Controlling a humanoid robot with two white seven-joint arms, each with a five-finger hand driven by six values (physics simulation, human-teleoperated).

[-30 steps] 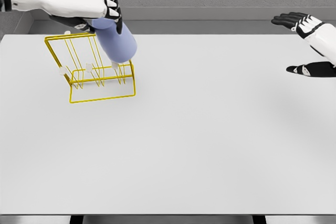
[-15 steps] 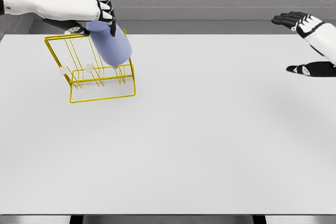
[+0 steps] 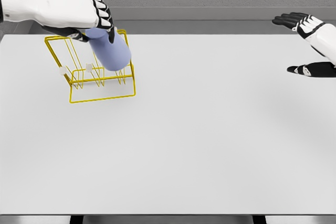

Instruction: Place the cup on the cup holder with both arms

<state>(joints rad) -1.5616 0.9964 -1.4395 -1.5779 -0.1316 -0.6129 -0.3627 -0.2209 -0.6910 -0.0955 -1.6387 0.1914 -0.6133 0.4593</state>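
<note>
cup (image 3: 108,52), pale blue, is gripped at its upper end by the left hand (image 3: 86,15), fingers wrapped closed around it. compared with a second ago it sits lower and further left, now overlapping the pegs of the yellow wire cup holder (image 3: 100,66) on the bench (image 3: 210,129); seating appears close, though contact cannot be confirmed. its long axis tilts, lower end pointing down and right. right hand (image 3: 307,45) rests far right, fingers spread, holding nothing.

We see a white desk (image 3: 199,145) bearing a yellow wire cup holder (image 3: 102,85) at its ten o'clock corner.
</note>
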